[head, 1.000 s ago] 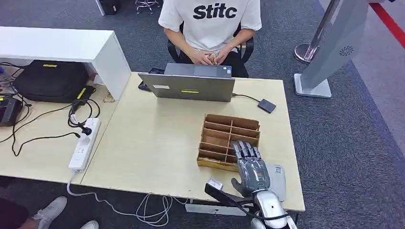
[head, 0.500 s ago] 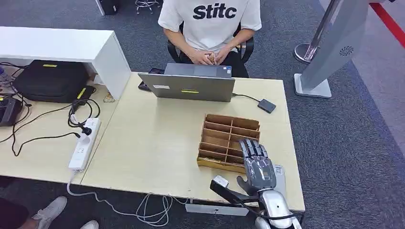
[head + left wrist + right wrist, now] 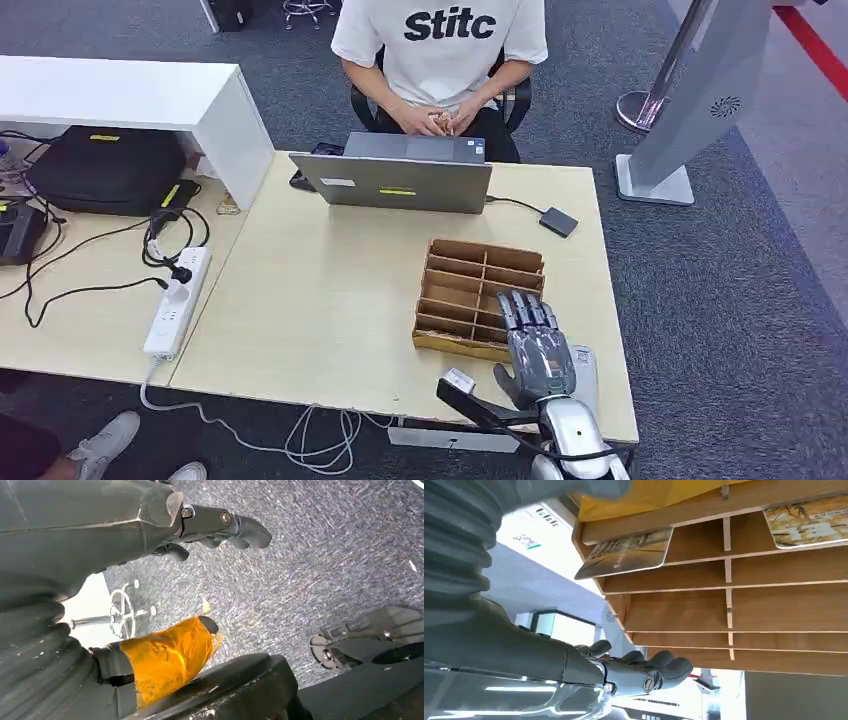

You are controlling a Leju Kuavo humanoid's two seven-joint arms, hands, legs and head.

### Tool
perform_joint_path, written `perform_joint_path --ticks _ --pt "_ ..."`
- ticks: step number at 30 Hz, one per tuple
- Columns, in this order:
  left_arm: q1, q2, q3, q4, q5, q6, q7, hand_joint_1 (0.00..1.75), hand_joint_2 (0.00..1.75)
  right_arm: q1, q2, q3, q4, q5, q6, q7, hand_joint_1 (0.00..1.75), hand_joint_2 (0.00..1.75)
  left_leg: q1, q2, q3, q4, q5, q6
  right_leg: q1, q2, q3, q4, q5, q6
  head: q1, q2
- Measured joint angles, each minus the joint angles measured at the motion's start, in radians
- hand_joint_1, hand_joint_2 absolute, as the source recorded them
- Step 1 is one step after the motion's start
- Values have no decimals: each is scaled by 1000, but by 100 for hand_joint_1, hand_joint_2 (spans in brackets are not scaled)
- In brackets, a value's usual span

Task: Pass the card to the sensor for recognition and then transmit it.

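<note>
As the head view looked down on the pale table [image 3: 330, 300], the right hand [image 3: 540, 345] lay flat over the near right corner of the wooden divider tray [image 3: 480, 290], fingers stretched out and holding nothing. From up there the slots looked bare. The right wrist view told more: one card [image 3: 626, 554] leaned in a slot at the tray's end, and a second card [image 3: 809, 525] lay in a neighbouring compartment, neither touched by the fingers [image 3: 649, 667]. The left hand [image 3: 220, 527] showed in the left wrist view, hanging over grey carpet [image 3: 325, 565], fingers open and holding nothing. Across the table a person [image 3: 440, 60] sat behind a laptop [image 3: 400, 175], with the small dark sensor [image 3: 558, 221] cabled beside it.
</note>
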Motion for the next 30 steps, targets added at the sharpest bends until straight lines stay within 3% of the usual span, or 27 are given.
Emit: perform_joint_path --ticks 19,30 --pt "0 0 0 0 -10 -1 2 0 175 -4 13 6 38 9 -9 -16 175 175 0 0 0 0 0 0 0 0 0 0 0 0 0 0" --pt "0 0 1 0 -33 -7 3 0 175 13 13 26 -67 21 -124 -15 175 175 0 0 0 0 0 0 0 0 0 0 0 0 0 0"
